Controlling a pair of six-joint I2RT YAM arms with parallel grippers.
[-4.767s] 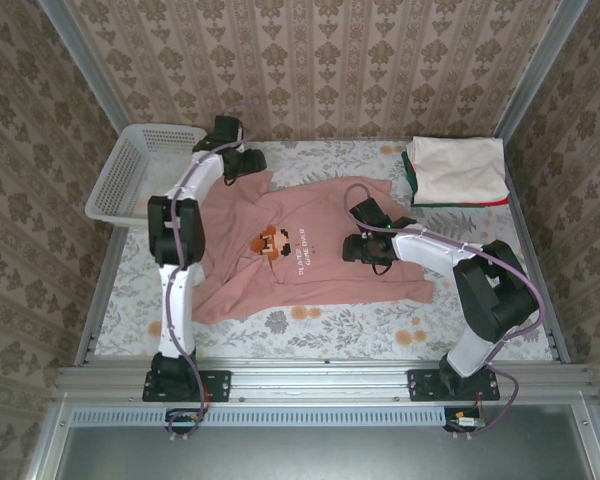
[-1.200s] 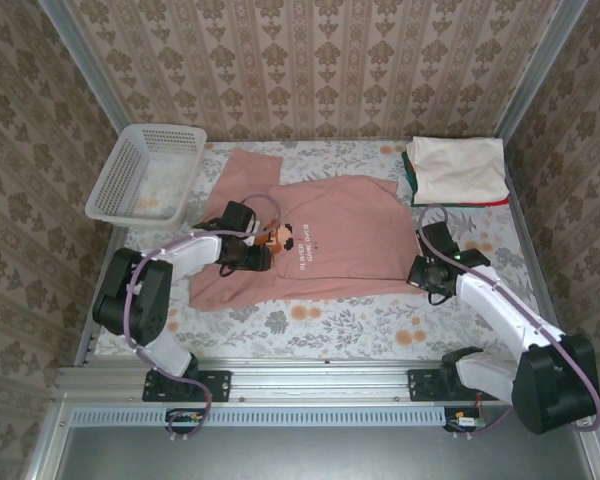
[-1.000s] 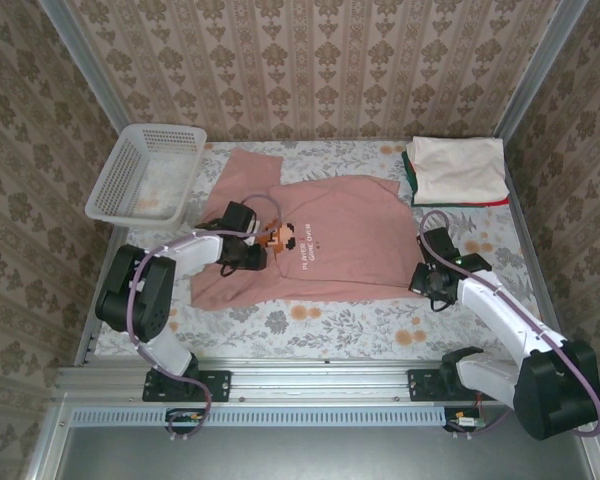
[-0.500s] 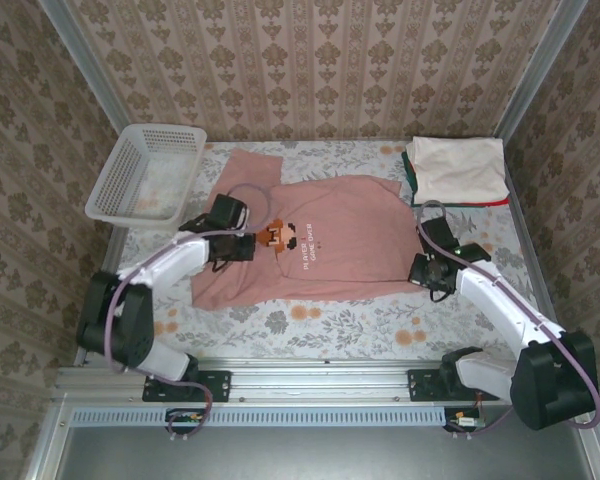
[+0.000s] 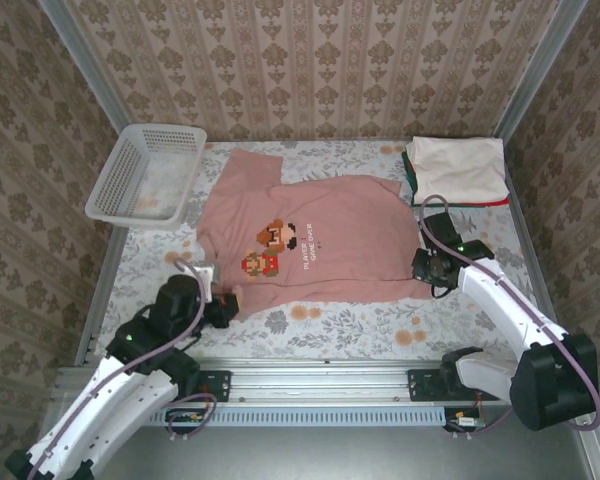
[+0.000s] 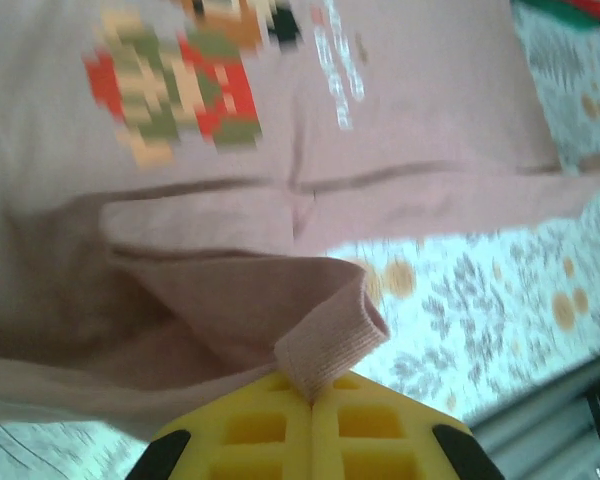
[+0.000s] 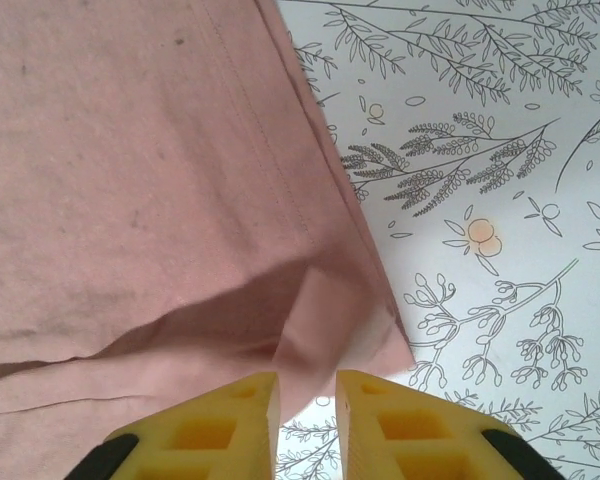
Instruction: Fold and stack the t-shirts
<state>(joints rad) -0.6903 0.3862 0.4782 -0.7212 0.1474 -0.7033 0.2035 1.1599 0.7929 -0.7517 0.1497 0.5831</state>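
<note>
The dusty-pink t-shirt (image 5: 330,225) lies spread flat mid-table with two pixel characters (image 5: 275,248) on its chest. My left gripper (image 5: 225,304) is at the shirt's near-left corner. In the left wrist view this gripper (image 6: 312,392) is shut on a ribbed band (image 6: 330,345) of the shirt (image 6: 430,90). My right gripper (image 5: 427,268) sits at the shirt's near-right corner. In the right wrist view its jaws (image 7: 308,395) stand slightly apart, with a loose fold of the pink fabric (image 7: 320,320) lying between them. The folded t-shirts are stacked at the back right, cream (image 5: 458,168) on top, green (image 5: 410,175) and red (image 5: 485,204) edges below.
A white lattice basket (image 5: 145,172) stands at the back left. The floral tablecloth (image 5: 380,320) is bare in front of the shirt. A metal rail (image 5: 320,372) runs along the near edge, and wallpapered walls close in the sides and back.
My left arm has swung back to the near-left edge, pulling the shirt's left side with it, so the shirt has opened out and a second pixel character shows. The right jaws have parted.
</note>
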